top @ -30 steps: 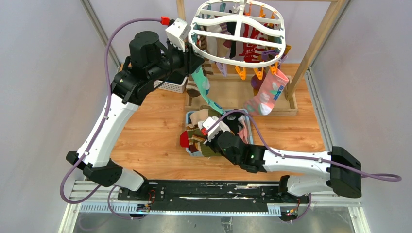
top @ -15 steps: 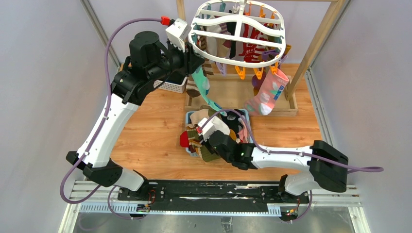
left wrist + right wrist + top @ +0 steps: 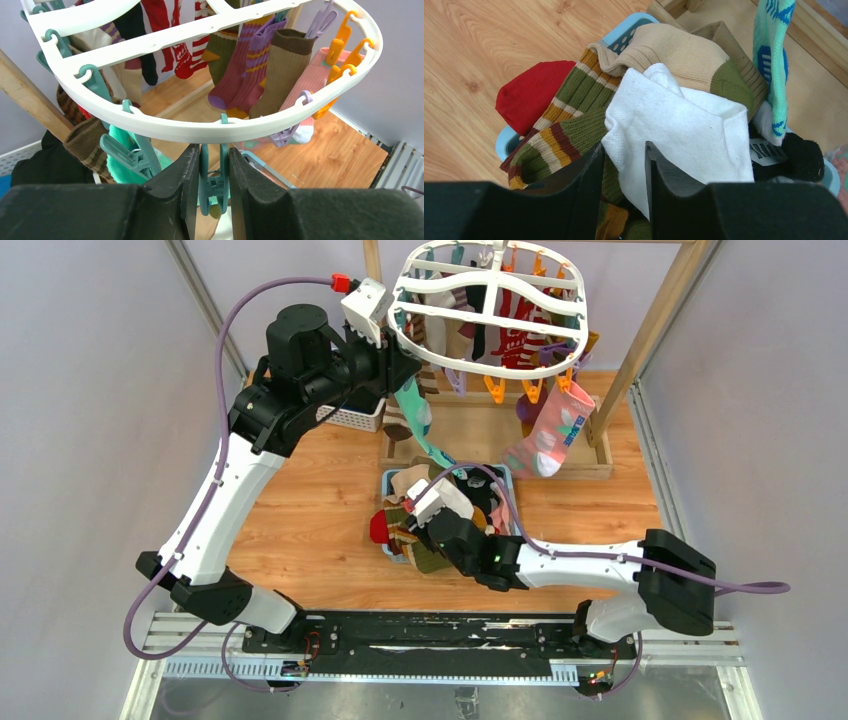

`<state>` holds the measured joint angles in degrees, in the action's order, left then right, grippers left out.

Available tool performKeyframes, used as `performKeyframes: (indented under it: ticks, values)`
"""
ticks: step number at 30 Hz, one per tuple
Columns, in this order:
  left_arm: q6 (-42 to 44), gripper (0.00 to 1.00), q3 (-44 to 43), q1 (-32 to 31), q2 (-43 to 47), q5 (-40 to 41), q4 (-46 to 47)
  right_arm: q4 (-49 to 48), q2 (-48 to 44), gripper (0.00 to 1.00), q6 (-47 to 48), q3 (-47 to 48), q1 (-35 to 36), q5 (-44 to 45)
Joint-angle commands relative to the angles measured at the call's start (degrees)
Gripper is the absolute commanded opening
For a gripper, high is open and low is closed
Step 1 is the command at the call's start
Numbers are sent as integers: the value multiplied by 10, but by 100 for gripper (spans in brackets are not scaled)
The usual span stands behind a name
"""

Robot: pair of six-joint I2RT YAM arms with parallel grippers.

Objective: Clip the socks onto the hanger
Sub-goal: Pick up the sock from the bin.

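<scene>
The white oval hanger (image 3: 500,318) hangs from the rack, with several socks clipped under it. These include a mint green one (image 3: 415,420) and a pink one (image 3: 550,435). My left gripper (image 3: 395,360) is at its near rim (image 3: 215,131), shut on a dangling teal clothespin (image 3: 214,175) and squeezing its handles. My right gripper (image 3: 422,523) is down in the sock pile in the blue basket (image 3: 506,145). Its jaws (image 3: 623,146) are partly open at the edge of a white sock (image 3: 689,130). This sock lies over olive striped (image 3: 574,125), red (image 3: 531,95) and tan (image 3: 674,55) socks.
The wooden rack's right pole (image 3: 655,325) and its base frame (image 3: 600,465) stand behind the basket. A white lattice basket (image 3: 350,418) sits under the left arm. Grey walls close in both sides. The mint sock's toe (image 3: 774,60) dangles just beyond the pile.
My right arm shifted a little left and lowered its gripper slightly at the sock pile, then held almost still. The left arm and the hanger have not moved.
</scene>
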<state>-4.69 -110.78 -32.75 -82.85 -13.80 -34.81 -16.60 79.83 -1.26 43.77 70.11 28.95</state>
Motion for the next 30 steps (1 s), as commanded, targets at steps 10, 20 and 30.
performKeyframes:
  ticks: [10,20,30]
  values:
    - [2,9,0,3,10,-12,-22,-16,4,8,34,21,14,10]
    - [3,9,-1,3,8,-7,-25,4,-113,0,33,26,-1,-37]
    - [-12,9,10,3,4,-4,-22,-29,-207,0,19,63,-37,-15]
